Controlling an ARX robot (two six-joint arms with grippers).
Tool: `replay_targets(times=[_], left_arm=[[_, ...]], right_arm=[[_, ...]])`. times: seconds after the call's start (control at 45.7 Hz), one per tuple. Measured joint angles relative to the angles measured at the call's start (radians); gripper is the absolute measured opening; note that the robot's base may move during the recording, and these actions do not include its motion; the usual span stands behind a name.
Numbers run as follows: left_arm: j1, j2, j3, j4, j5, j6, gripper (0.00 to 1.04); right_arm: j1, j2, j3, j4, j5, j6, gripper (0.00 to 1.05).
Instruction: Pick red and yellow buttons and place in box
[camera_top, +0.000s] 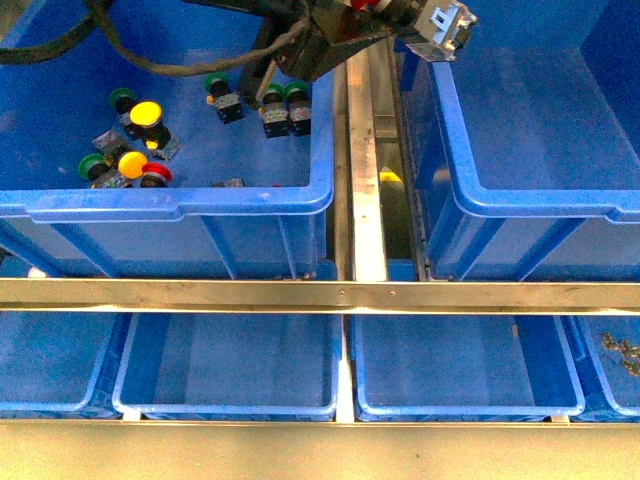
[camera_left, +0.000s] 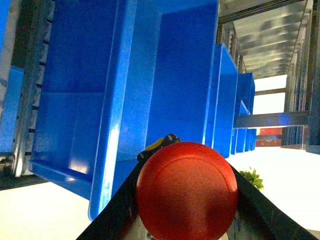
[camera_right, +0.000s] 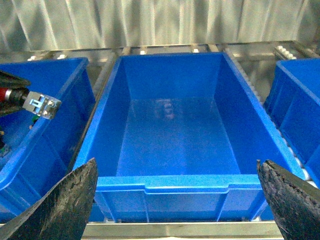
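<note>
- Over the left wall of the box (camera_top: 540, 208), toward its far end, I had the left arm reaching across from the neighbouring bin (camera_top: 180, 205).
- The left fingers (camera_left: 112, 222) were closed on a red button (camera_left: 186, 192). Their black sides flanked its round cap, which faced the wrist camera.
- Seen from the right wrist, that button's grey body end (camera_right: 40, 104) poked out just above the box's left rim, with a sliver of red behind it.
- The box (camera_right: 187, 189) itself sat square to the right arm, its smooth blue floor catching a faint reflection.
- The right fingers (camera_right: 60, 210) were spread wide apart and gripped no part. They hung short of the box's near wall, one tip toward each of its near corners.
- Left of the box, across the metal rail (camera_top: 365, 150), the neighbouring bin held the rest. Two yellow buttons (camera_top: 146, 113) (camera_top: 131, 163) and another red button (camera_top: 155, 174) lay close together, well apart from the box.
- Green-capped switches (camera_top: 285, 95) lay in that same bin, some among the yellow ones and a pair nearer the box's side.
</note>
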Motion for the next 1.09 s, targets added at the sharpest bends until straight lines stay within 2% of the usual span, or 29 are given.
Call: replay_targets(times=[0.197, 0.219, 0.241, 0.263, 0.284, 0.394, 0.438, 0.591, 0.897, 1.094], left_arm=[[-0.025, 0.031, 0.034, 0.000, -0.029, -0.013, 0.33], [-0.026, 0.031, 0.035, 0.000, -0.029, -0.013, 0.33], [-0.026, 0.032, 0.037, 0.000, -0.029, -0.014, 0.33], [-0.027, 0.034, 0.040, 0.000, -0.032, -0.014, 0.33], [-0.027, 0.035, 0.041, 0.000, -0.034, -0.014, 0.33], [-0.036, 0.036, 0.047, 0.000, -0.033, -0.012, 0.33], [-0.040, 0.038, 0.048, 0.000, -0.035, -0.012, 0.33], [-0.043, 0.042, 0.048, -0.001, -0.041, -0.011, 0.33], [-0.046, 0.042, 0.045, 0.004, -0.049, -0.011, 0.33], [-0.048, 0.042, 0.030, 0.011, -0.053, -0.011, 0.33]], right_arm=[[0.000, 0.002, 0.002, -0.003, -0.001, 0.000, 0.97], [-0.003, 0.028, 0.012, -0.042, -0.007, -0.002, 0.97], [-0.006, 0.099, 0.064, -0.160, -0.029, -0.021, 0.97], [-0.005, 0.180, 0.104, -0.216, -0.039, -0.047, 0.97], [0.000, 0.255, 0.130, -0.226, -0.052, -0.071, 0.97], [0.043, 0.568, 0.225, -0.077, -0.145, -0.167, 0.97], [0.071, 0.706, 0.268, 0.027, -0.193, -0.227, 0.97], [0.119, 0.997, 0.355, 0.228, -0.244, -0.377, 0.97], [0.201, 1.283, 0.479, 0.380, -0.289, -0.519, 0.97], [0.234, 1.405, 0.551, 0.453, -0.268, -0.565, 0.97]])
